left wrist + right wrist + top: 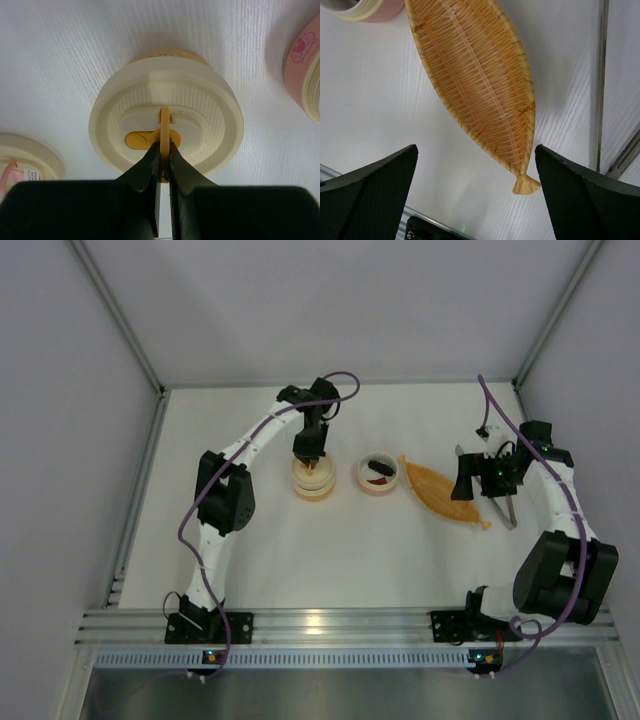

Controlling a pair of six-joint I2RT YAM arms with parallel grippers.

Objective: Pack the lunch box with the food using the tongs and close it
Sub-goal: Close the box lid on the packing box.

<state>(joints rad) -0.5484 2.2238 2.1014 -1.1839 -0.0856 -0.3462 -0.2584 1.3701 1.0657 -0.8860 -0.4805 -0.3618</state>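
Observation:
The lunch box's cream tier [312, 485] stands mid-table with its ribbed cream lid [166, 107] on top. My left gripper [164, 150] is shut on the lid's upright yellow ring handle [164, 125], directly above it [308, 452]. Beside it, the pink tier [380, 478] stands uncovered and holds the food [378, 468]: dark brown pieces and a red bit. The grey metal tongs [504, 510] lie on the table at the right. My right gripper [475, 150] hangs open and empty over the tail end of the orange woven tray [475, 75], just left of the tongs.
Another cream round lid [25, 157] with a pink strap lies at the left wrist view's lower left. The pink tier's wall [305, 65] shows at that view's right edge. An aluminium rail [320, 625] runs along the near table edge; white walls enclose the other sides.

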